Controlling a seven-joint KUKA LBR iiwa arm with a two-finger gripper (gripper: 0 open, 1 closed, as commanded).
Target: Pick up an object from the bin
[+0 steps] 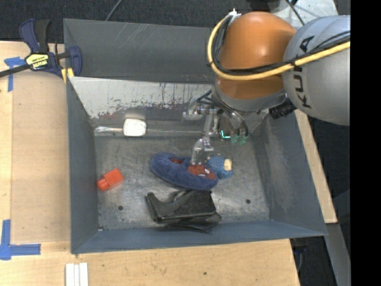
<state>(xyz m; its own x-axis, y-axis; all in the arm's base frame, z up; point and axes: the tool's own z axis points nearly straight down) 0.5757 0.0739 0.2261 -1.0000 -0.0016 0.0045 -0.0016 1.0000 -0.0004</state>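
Mid-floor of the bin (80, 159), a little right of centre: a blue plush toy (175, 170) is noted, lying flat, long axis left to right, with red and yellow patches at its right end. It is judged soft, light and non-slip, expected to squash and sag when lifted, with no breakage risk. It is best taken across the thick middle of the body; the thinner left end could be lost from a pinch.

The gripper (202, 152) is seen over the toy's upper right part, at or just above the fabric; contact cannot be confirmed. Whether it is spread or closed cannot be told. The arm is seen reaching in from the right, the wrist under its orange cover (253, 46) pointed steeply down.

A black flat item (181, 207) is noted just in front of the toy, a small orange piece (110, 180) well to the left, and a white block (134, 127) at the back wall.
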